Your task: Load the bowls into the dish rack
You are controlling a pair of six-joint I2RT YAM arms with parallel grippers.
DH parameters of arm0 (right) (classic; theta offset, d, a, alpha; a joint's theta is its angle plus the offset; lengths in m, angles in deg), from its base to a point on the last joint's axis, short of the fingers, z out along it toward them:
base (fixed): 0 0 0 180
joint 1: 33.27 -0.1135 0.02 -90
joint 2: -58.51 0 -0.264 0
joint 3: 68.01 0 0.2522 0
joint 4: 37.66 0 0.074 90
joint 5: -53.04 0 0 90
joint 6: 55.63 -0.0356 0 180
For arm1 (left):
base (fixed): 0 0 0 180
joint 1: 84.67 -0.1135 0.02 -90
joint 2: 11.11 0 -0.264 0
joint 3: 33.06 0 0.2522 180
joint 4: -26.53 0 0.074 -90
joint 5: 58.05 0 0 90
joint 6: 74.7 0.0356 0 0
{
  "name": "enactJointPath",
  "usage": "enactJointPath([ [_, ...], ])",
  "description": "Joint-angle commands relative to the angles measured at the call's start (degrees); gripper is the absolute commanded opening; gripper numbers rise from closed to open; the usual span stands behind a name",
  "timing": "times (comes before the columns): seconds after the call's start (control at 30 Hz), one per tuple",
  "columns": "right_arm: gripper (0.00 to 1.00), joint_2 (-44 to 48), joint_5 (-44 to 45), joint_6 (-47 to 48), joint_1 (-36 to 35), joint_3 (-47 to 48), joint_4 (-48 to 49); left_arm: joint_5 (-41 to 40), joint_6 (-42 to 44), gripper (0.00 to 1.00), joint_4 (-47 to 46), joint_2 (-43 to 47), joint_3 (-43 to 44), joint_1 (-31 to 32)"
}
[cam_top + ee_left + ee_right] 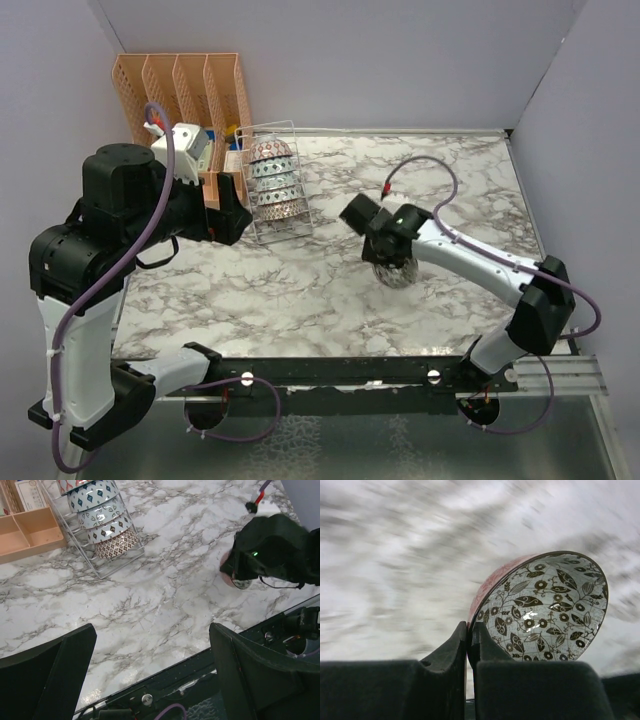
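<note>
A reddish-pink bowl (pixel 545 605) with a white inside patterned in dark leaves and flowers is tilted on edge. My right gripper (pixel 470 630) is shut on its rim, one finger inside and one outside. From above, that bowl (pixel 396 274) hangs under the right gripper (pixel 385 255) over the middle of the table. The wire dish rack (pixel 262 232) stands at the back left with several bowls (pixel 272 170) on edge in its slots, also seen in the left wrist view as a row of bowls (pixel 107 527). My left gripper (pixel 152 635) is open and empty, just left of the rack.
A peach slotted organiser (pixel 180 85) stands against the back wall, left of the rack. A peach tray (pixel 30 535) lies beside the rack. A black rail (pixel 330 375) runs along the table's near edge. Walls close in on both sides.
</note>
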State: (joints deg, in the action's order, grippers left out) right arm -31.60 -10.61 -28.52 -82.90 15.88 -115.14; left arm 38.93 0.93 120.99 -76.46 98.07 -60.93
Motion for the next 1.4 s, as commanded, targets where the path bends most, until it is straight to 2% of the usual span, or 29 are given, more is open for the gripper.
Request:
enactJointPath([
  [0.0, 0.01, 5.43, -0.64, 7.77, 0.23, 15.38, 18.45, 0.33, 0.66, 0.99, -0.6, 0.25, 2.69, 0.16],
  [0.07, 0.01, 6.37, -1.64, 7.93, 0.26, 16.11, 29.91, -0.62, 0.5, 0.99, -1.07, 0.34, 3.79, 0.17],
  [0.17, 0.01, 7.39, -3.44, 8.39, 0.29, 11.86, 54.89, -3.02, 0.64, 0.99, -1.6, 0.12, 7.16, 0.21],
  [0.27, 0.01, 4.25, -4.1, 7.13, 0.31, 9.58, 77.04, -4.47, 0.86, 0.99, -1.73, -0.4, 9.6, 0.23],
  [0.4, 0.01, -6.39, -4.56, 2.55, 0.77, 14.03, 94.55, -4.55, 0.89, 0.99, -2.13, -0.25, 9.75, 0.25],
  [0.5, 0.01, -15.01, -5.23, -0.64, 1.51, 19.57, 104.25, -5.2, 0.88, 0.99, -2.09, 0.1, 9.77, 0.25],
  [0.77, 0.01, -34.06, -5.13, -6.45, 3.57, 36.89, 115.56, -6.98, 1.44, 0.99, -1.56, 0.87, 9.69, 0.25],
  [1.27, 0.01, -51.96, -6.29, -25.63, 4.45, 51.5, 114.99, -9.38, 3.03, 0.99, -1.43, 0.91, 8.51, 0.64],
  [1.37, 0.01, -52.92, -6.23, -27.93, 4.43, 51.89, 114.17, -9.71, 3.21, 0.99, -1.43, 0.78, 8.25, 0.89],
])
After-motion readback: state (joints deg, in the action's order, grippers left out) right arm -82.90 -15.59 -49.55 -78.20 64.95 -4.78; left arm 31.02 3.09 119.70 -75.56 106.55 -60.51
